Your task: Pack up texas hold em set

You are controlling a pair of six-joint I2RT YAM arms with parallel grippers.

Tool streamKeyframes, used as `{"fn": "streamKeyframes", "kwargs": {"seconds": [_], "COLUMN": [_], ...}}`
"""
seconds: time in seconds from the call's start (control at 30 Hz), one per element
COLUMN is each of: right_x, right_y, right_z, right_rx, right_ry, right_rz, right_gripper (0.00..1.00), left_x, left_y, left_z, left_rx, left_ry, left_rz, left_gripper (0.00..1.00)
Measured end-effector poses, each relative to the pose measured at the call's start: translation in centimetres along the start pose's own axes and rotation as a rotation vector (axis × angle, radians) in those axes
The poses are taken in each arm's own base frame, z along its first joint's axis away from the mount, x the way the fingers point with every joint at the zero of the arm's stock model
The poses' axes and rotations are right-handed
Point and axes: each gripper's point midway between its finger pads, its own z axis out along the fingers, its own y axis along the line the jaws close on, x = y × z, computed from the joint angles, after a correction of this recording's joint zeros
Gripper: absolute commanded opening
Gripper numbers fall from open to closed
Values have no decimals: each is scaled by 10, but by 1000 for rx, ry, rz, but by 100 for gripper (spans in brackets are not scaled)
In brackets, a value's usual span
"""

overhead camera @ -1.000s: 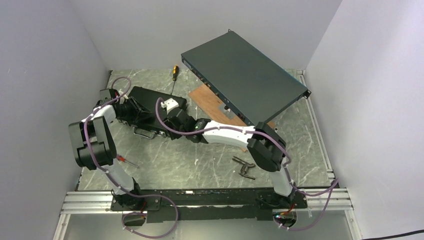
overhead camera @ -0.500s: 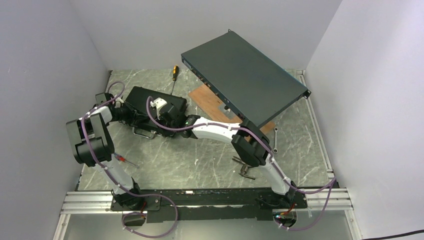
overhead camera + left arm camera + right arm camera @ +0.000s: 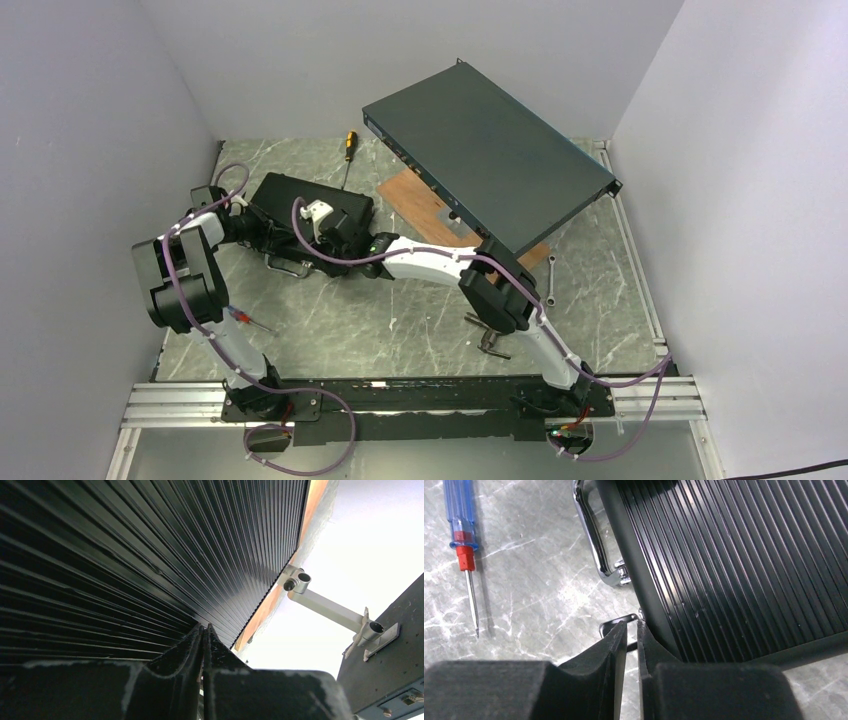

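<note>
- Two claws, one case: the black case (image 3: pixel 292 194) of the hold 'em set sits on the bench (image 3: pixel 400 320) at the left rear. Its ribbed lid is down, so chips and discs are hidden.
- The left claw (image 3: pixel 204 630) has its fingers drawn together, no gap showing. The tips are right up against the ribbed shell, and it looks to be bracing the case from the far-left side.
- The right claw (image 3: pixel 631 625) reaches across to the front edge, just beside the chrome handle (image 3: pixel 588 532). Its fingers are all but closed, only a sliver between them.
- The right claw's tips are at a small silver latch (image 3: pixel 606 625) on the corner of the case. I cannot tell whether they press it or merely touch it.
- My read is that packing is done and this is the latching step, late in the task.
- The next move calls for a short, firm push to snap that latch flat against the case wall while the left side holds the case from sliding. It is a small target, so the tips must stay square on it.
- A second latch probably waits on the other side of the handle, but I cannot see it here.
- The blue-and-red screwdriver (image 3: pixel 461 530) lies on the bench near the handle, apart from the case. The big grey box (image 3: pixel 490 165) stands well clear.
</note>
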Motion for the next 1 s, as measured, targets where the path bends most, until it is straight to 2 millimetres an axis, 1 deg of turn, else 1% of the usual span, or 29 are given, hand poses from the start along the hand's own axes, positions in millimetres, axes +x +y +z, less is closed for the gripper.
{"fn": "streamKeyframes", "kwargs": {"seconds": [0.03, 0.23, 0.7, 0.87, 0.9, 1.0], "right_x": [5, 5, 6, 7, 9, 10], "right_y": [0, 3, 2, 2, 5, 6], "right_z": [1, 3, 3, 2, 3, 3], "right_rx": [1, 28, 79, 166, 172, 224], "right_ry": [8, -14, -25, -22, -21, -22], "right_rz": [-1, -37, -90, -186, -204, -279], "right_gripper": [16, 15, 16, 17, 17, 17], "left_x": [0, 0, 0, 0, 0, 0], "left_y": [0, 0, 0, 0, 0, 0], "left_z": [0, 0, 0, 0, 0, 0], "left_rx": [0, 0, 0, -1, -1, -1], "left_ry": [0, 0, 0, 0, 0, 0], "left_rz": [0, -1, -2, -6, -6, -6], "left_gripper": [10, 10, 11, 11, 11, 11]}}
